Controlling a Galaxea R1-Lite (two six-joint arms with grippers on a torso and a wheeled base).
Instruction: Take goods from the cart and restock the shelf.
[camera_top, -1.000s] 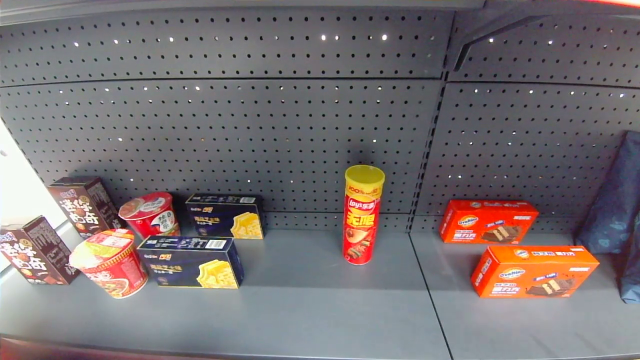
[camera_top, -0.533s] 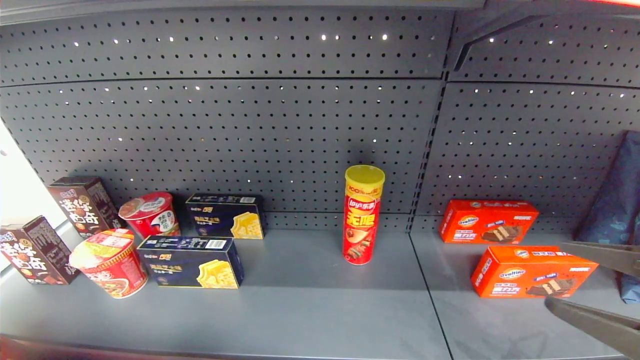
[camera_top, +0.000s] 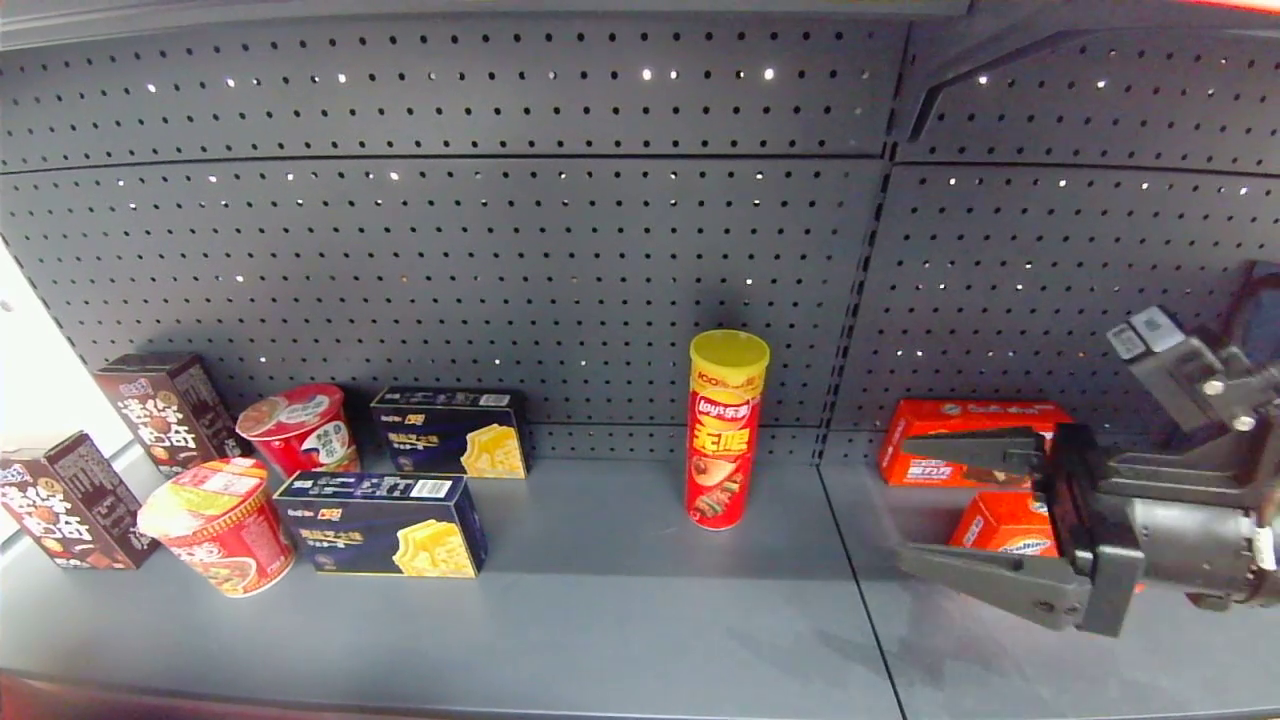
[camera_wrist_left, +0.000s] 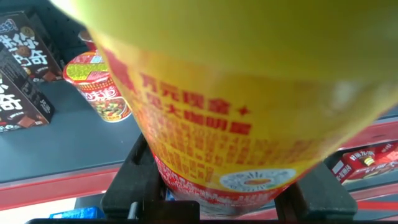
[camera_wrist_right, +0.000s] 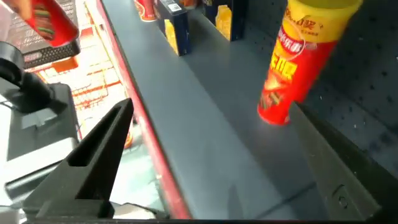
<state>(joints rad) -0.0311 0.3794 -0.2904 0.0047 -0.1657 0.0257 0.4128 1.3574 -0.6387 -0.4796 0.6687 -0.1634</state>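
Your left gripper (camera_wrist_left: 224, 202) is clamped on the held chip can (camera_wrist_left: 236, 93), on the near side of the shelf's red front edge (camera_wrist_left: 56, 186). A wide grey stretch of shelf (camera_top: 620, 620) lies between the blue boxes (camera_top: 385, 525) on the left and the standing chip can (camera_top: 725, 430), which is far back. Your right gripper (camera_top: 905, 498), its fingers wide apart, hangs low on the right, just in front of the orange boxes (camera_top: 975, 415).

Package print on chip can (camera_top: 727, 430), orange boxes (camera_top: 985, 413), noodle cups (camera_top: 225, 525), blue boxes (camera_top: 385, 525).
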